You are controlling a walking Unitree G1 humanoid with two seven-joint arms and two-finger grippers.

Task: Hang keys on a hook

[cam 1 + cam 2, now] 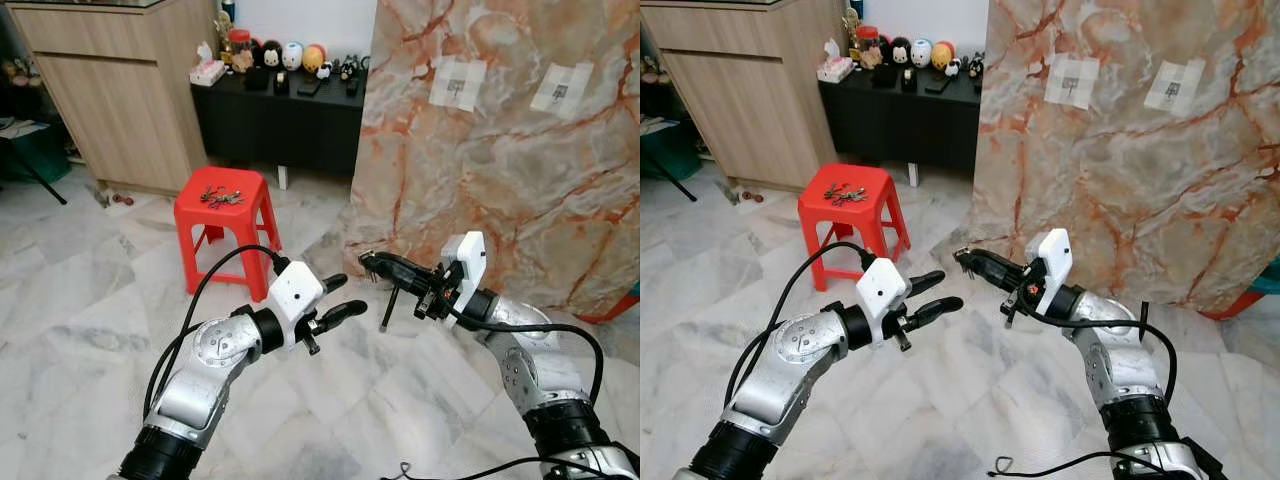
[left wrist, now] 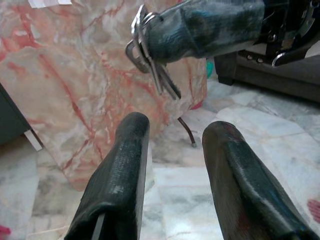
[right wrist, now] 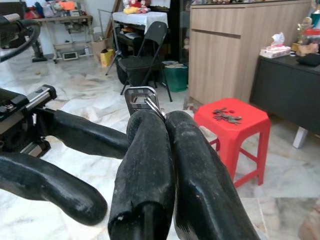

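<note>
My right gripper (image 1: 372, 263) is shut on a bunch of keys (image 2: 151, 62). Their metal ring (image 3: 141, 96) sticks out past the fingertips, and one dark key (image 1: 387, 308) hangs down below the fingers. My left gripper (image 1: 345, 296) is open, just left of the right gripper's tips and pointing at them, with nothing between its fingers (image 2: 127, 165). Both are held at mid-height over the floor, in front of a marble panel (image 1: 500, 170). High on the panel are two white square patches (image 1: 457, 82) (image 1: 560, 88), each with a small dark piece at its centre.
A red plastic stool (image 1: 226, 215) with more keys (image 1: 221, 197) on its seat stands ahead to the left. Behind it are a wooden cabinet (image 1: 115, 90) and a black sideboard (image 1: 280, 115) with figurines. A cable (image 1: 1060, 462) hangs above the marble floor.
</note>
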